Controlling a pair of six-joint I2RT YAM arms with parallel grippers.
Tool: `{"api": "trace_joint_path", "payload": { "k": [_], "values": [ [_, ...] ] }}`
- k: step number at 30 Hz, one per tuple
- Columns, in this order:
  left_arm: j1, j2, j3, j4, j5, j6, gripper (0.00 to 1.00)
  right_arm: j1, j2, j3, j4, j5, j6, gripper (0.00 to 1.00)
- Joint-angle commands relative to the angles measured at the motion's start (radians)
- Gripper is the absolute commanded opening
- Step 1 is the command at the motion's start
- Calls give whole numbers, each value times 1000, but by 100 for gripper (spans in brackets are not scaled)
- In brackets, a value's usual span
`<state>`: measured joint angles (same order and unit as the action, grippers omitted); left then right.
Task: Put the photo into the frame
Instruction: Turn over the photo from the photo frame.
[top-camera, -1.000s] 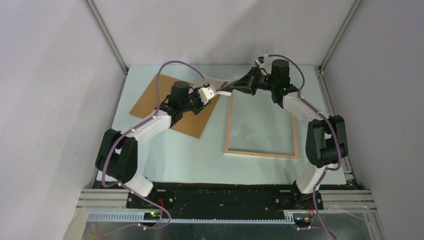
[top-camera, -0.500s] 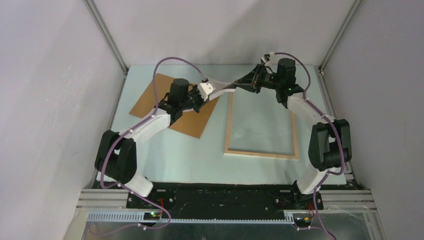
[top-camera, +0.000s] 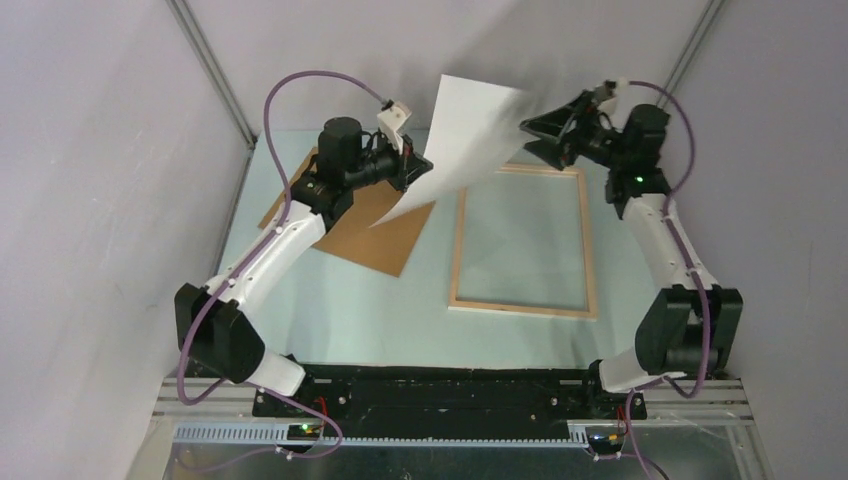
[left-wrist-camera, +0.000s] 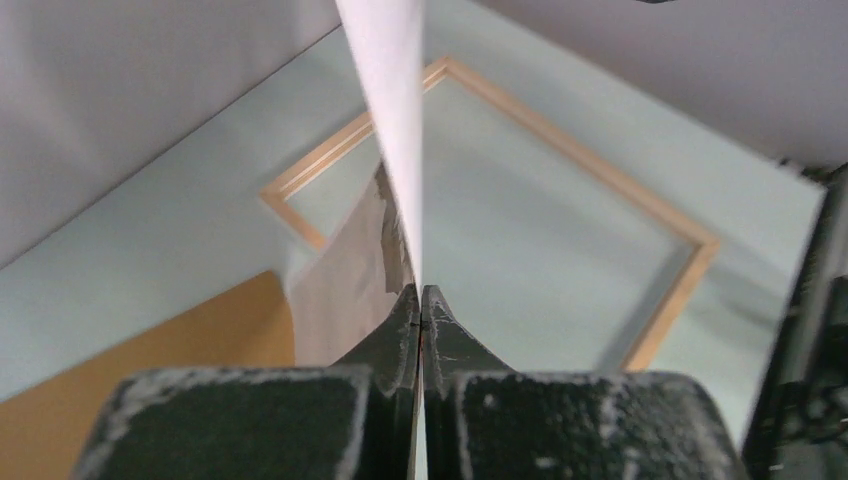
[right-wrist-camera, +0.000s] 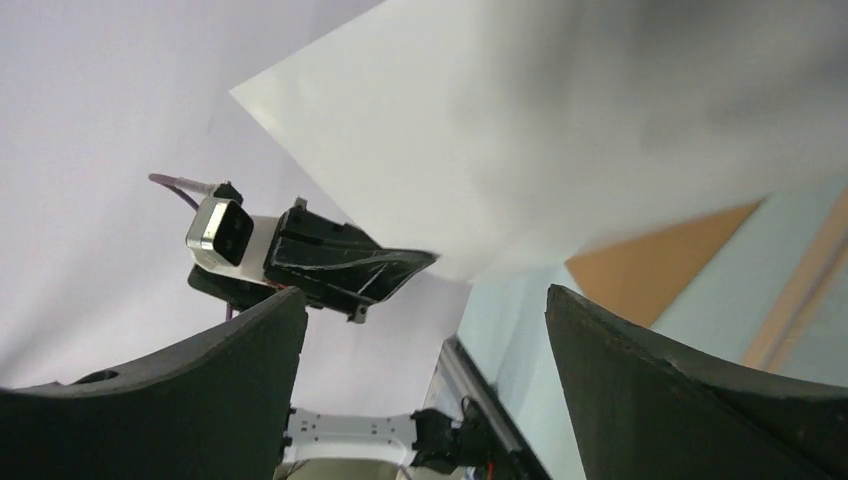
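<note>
Above the table's (top-camera: 350, 310) far edge, the left gripper (top-camera: 408, 165) clamps the photo (top-camera: 470, 130) aloft, the right gripper (top-camera: 540, 130) is spread and unloaded, and the frame (top-camera: 520, 305) lies unfilled; insertion is not yet done.

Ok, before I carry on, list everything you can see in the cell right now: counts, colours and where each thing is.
photo: one, white back towards the overhead camera; up in the air over the far half of the table, pinched at one edge.
frame: one, pale wood rails around a clear pane; flat on the table, right of centre.
backing board: one, plain brown; flat on the table left of the frame, partly under the left arm.
table: one, pale green top.
left gripper: one, black; shut on the photo's edge, raised above the board.
right gripper: one, black; jaws open, raised over the frame's far end, beside the photo's blurred edge, not gripping it.
</note>
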<state>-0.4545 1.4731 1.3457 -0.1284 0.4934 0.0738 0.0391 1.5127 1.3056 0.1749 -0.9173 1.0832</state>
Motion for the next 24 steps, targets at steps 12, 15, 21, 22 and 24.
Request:
{"api": "trace_joint_path", "payload": {
  "k": [12,15,21,22,24],
  "values": [
    [-53,54,284,60,280,-761,0,-480,-164,-12,-72,-137,-82,90],
    [-54,70,259,173,334,-887,0,-530,-167,-59,-76,-142,-98,89],
    [-43,113,95,364,358,-1099,0,-571,-193,-117,-113,-149,-134,88],
    [-36,131,79,393,360,-1126,0,-570,-197,-118,-132,-147,-145,88],
    [-21,156,40,422,360,-1163,0,-571,-205,-123,-140,-144,-152,88]
  ]
}}
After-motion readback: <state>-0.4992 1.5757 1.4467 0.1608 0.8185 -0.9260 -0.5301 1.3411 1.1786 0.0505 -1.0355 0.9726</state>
